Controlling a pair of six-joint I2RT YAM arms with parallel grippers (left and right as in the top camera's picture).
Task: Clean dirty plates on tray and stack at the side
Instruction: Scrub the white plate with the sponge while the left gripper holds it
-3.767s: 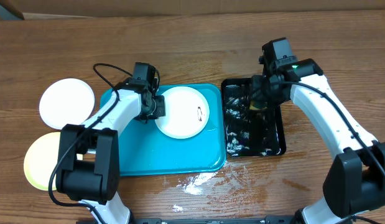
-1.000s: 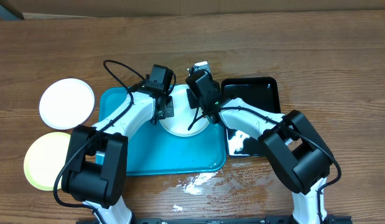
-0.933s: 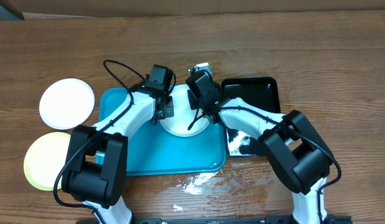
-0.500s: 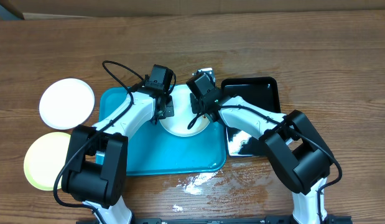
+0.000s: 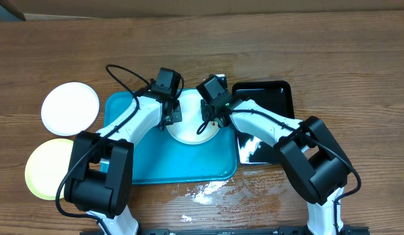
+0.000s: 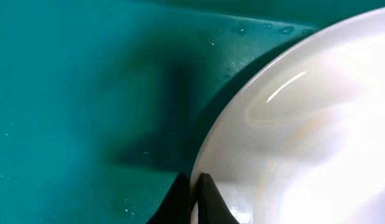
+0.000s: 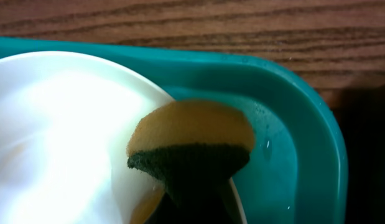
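On teal tray (image 5: 162, 160), white plate (image 5: 187, 132), sponge (image 7: 191, 137)

Overhead: straight down, whole table (image 5: 319, 52); my wrist cameras: close, facing down; all share plate (image 5: 188, 129) and tray (image 5: 162, 160).

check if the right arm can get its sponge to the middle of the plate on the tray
Probably yes. The right hand holds the sponge at the plate's edge, the plate's middle is bare, and the left hand only pinches the opposite rim.
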